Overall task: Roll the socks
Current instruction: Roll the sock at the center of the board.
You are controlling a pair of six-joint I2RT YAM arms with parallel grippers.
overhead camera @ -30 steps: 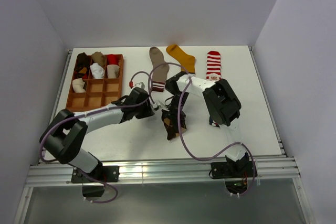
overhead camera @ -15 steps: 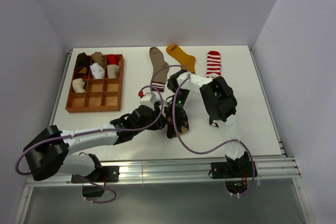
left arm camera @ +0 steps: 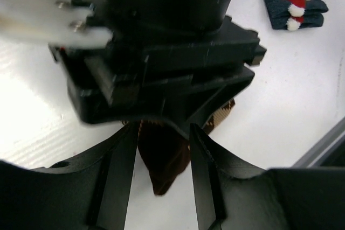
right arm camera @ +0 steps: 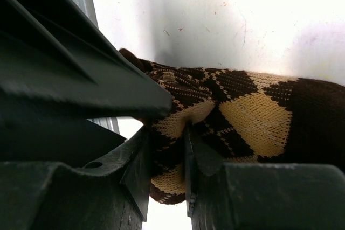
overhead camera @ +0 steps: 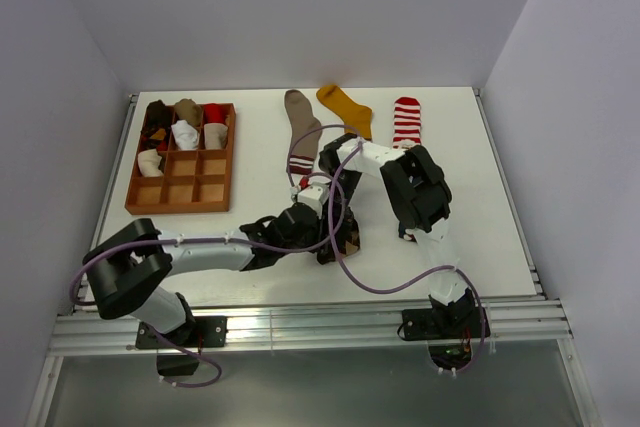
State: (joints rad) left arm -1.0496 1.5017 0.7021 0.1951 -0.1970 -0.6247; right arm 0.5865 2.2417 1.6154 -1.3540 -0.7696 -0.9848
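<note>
My left gripper [left arm camera: 161,152] has swung in from the left and now sits low at the centre of the top view. Its fingers are apart, straddling the dark end of the brown argyle sock [right arm camera: 253,111] without squeezing it. My right gripper [right arm camera: 168,154] stays pinched on a fold of that same sock, in the lower middle of its wrist view. I judge both grippers are now placed to start the roll. The taupe sock [overhead camera: 302,127], mustard sock [overhead camera: 347,109] and red-white striped sock [overhead camera: 405,125] lie flat in the upper middle of the top view.

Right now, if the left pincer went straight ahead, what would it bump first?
Probably the dark tip of the brown argyle sock, just ahead; right behind it is the right pincer, which is holding that sock.
</note>
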